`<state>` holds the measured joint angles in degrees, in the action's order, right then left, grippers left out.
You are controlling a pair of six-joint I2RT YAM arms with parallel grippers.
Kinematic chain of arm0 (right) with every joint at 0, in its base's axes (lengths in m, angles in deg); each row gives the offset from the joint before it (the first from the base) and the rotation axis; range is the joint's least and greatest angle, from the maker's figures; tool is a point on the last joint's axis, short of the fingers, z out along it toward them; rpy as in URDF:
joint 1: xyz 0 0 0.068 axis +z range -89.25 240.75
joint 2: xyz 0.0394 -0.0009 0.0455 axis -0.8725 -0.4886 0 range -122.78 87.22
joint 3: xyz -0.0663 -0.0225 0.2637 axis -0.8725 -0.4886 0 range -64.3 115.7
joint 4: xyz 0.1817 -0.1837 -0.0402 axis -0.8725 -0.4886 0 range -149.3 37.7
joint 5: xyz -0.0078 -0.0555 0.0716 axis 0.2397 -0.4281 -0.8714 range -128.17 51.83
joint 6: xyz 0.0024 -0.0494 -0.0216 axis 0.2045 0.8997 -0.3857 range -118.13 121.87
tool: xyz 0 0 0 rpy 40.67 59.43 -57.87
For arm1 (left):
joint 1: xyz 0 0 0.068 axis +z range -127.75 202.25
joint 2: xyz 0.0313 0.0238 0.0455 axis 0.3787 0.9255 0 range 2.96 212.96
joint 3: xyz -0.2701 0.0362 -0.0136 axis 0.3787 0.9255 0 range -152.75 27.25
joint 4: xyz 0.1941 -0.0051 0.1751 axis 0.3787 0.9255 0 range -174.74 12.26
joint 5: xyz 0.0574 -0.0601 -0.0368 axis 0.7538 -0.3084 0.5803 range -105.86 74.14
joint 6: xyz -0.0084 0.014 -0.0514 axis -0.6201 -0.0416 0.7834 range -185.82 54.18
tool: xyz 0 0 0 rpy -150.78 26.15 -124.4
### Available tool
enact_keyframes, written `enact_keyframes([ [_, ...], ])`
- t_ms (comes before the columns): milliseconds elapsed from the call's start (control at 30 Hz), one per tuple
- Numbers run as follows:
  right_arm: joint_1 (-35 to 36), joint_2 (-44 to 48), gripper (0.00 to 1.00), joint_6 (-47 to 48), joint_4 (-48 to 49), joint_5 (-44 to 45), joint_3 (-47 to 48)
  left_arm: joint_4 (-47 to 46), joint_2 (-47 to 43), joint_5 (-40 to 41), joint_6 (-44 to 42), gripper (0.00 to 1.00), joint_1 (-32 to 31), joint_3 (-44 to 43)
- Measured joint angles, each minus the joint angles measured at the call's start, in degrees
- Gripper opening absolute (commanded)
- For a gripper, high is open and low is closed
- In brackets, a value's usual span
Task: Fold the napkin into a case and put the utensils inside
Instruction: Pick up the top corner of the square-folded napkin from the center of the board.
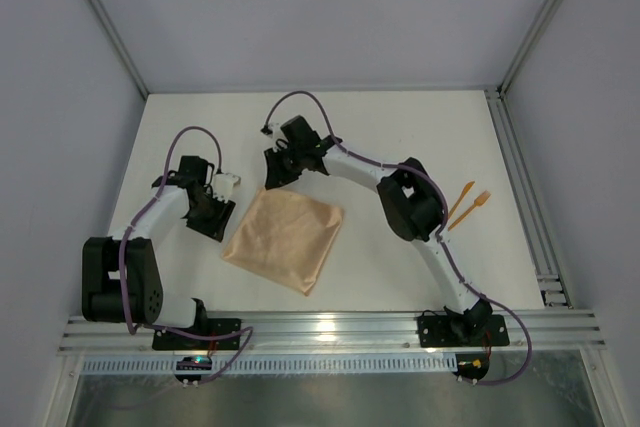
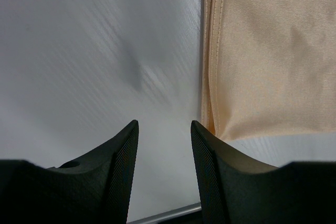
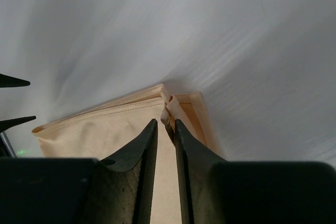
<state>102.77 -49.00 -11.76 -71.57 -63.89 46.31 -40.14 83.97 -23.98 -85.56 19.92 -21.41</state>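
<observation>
The peach-orange napkin (image 1: 285, 239) lies folded into a layered square in the middle of the table. My right gripper (image 1: 275, 173) is at its far corner, slightly open around a small curled fold of the top layer (image 3: 171, 106); in the right wrist view the gripper (image 3: 166, 122) has the rest of the cloth (image 3: 100, 129) lying under it. My left gripper (image 1: 214, 215) is open and empty, just off the napkin's left edge; in the left wrist view (image 2: 164, 125) the cloth (image 2: 273, 51) is beside the right finger. Two orange utensils (image 1: 466, 205) lie on the table at the right.
The white table (image 1: 400, 127) is walled at the back and both sides. A metal rail (image 1: 330, 327) runs along the near edge, and another rail (image 1: 530, 207) along the right side, close to the utensils.
</observation>
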Motion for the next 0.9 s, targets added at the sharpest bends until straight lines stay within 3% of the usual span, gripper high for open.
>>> enact_keyframes([
  [400, 0.35, 0.26, 0.28, 0.00, 0.85, 2.64, -3.17, -0.02, -0.02, 0.00, -0.02, 0.47, 0.00, 0.24],
  [567, 0.35, 1.42, 0.10, 0.00, 1.18, 3.23, -5.90, 0.00, 0.00, 0.00, -0.02, 0.47, 0.00, 0.28],
  [900, 1.07, 5.73, 0.05, 1.75, 2.60, 3.63, -10.19, -0.02, -0.02, 0.00, -0.04, 0.47, 0.00, 0.28],
])
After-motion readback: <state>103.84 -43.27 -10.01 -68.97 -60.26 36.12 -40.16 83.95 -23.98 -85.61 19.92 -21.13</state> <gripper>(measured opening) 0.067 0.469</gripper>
